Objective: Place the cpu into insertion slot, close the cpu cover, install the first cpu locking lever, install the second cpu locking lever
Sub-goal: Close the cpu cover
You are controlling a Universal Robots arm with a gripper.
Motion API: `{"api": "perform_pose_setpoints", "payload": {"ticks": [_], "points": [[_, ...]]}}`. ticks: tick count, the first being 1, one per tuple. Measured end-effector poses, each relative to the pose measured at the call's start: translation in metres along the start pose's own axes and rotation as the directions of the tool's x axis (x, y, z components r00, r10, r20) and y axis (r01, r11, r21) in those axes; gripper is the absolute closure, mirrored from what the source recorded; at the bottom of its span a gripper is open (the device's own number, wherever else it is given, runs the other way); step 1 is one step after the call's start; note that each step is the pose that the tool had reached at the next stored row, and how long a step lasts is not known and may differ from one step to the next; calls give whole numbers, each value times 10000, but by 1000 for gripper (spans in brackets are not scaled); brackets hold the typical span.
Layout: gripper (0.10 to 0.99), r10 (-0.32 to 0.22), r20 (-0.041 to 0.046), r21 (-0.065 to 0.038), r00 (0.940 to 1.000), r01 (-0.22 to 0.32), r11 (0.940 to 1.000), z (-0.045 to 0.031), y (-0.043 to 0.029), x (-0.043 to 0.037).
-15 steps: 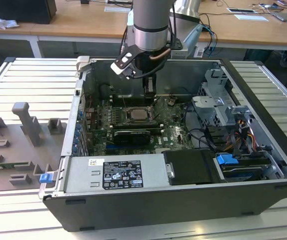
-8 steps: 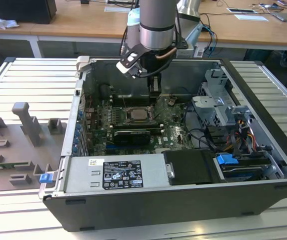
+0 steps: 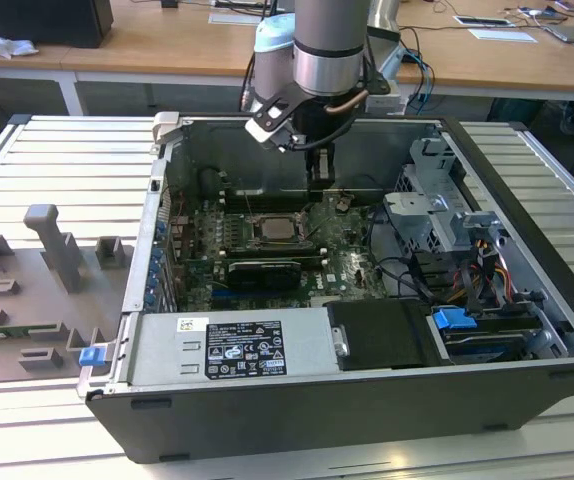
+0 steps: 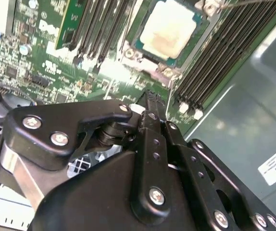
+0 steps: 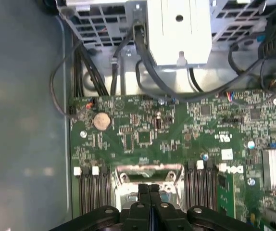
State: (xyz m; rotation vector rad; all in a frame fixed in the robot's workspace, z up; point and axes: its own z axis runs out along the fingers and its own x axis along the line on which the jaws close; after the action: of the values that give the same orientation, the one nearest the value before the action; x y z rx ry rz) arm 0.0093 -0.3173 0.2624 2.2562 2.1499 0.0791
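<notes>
The cpu (image 4: 169,28), a pale square chip, lies flat in the insertion slot (image 4: 139,44) on the green motherboard (image 5: 143,134); in the exterior view the cpu (image 3: 272,229) sits mid-board. The silvery cpu cover (image 4: 145,65) frames the chip, seemingly lying flat, and its edge also appears in the first wrist view, cpu cover (image 5: 150,169). A thin lever rod (image 4: 236,4) runs past one socket corner. My gripper (image 3: 319,178) hangs inside the case, just beyond the socket toward the back wall. Its black fingers (image 4: 150,98) are shut with nothing between them, gripper (image 5: 150,188) above the socket's edge.
Long black memory slots (image 4: 215,57) flank the socket. A drive cage (image 3: 427,215) with cables stands on the exterior view's right and a power supply (image 3: 237,345) at the front. The case's back wall (image 3: 237,155) is close behind the gripper. A grey fixture plate (image 3: 37,290) lies outside.
</notes>
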Motion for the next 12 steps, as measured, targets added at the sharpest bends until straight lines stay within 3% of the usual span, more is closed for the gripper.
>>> {"api": "perform_pose_setpoints", "payload": {"ticks": [4, 12], "points": [[980, 2, 3, 31, 10000, -2, 10000, -46, 51, 3], [980, -268, -11, 55, 9996, 268, 9996, -41, 229, 12]]}}
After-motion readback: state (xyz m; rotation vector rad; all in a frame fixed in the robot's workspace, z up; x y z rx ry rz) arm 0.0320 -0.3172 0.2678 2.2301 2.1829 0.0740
